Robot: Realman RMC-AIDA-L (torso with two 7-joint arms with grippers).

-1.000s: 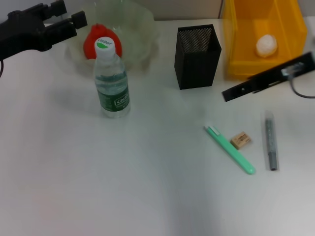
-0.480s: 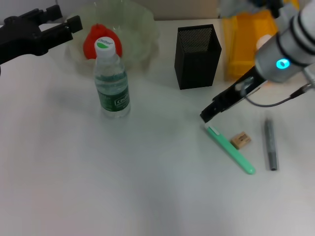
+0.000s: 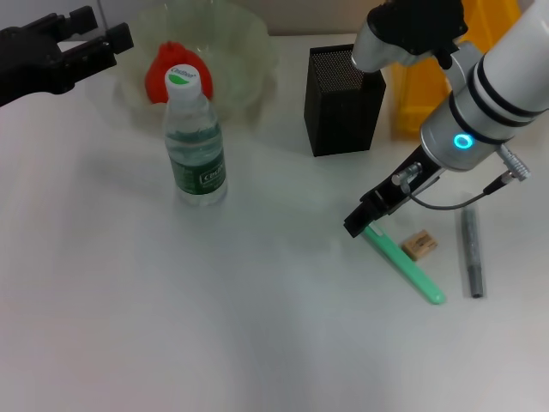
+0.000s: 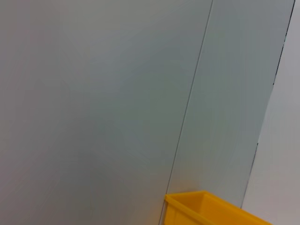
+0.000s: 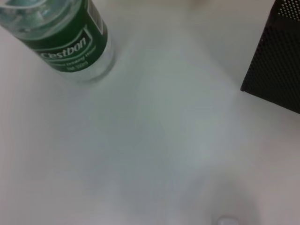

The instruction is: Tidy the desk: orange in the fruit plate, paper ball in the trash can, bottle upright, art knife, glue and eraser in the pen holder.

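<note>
A: Where is the right gripper [image 3: 358,221] seen?
B: At the slim green art knife's [image 3: 403,263] white end, near the tan eraser [image 3: 420,245]; its finger state cannot be told.

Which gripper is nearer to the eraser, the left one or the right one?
Right. The right gripper hovers just beside the eraser; the left gripper is far off, by the fruit plate.

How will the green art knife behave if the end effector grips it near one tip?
The art knife looks slim and rigid, so probably light. Gripped near its tip by the right end effector, it may pivot or droop. Lying flat on the desk, it might slide rather than roll.
</note>
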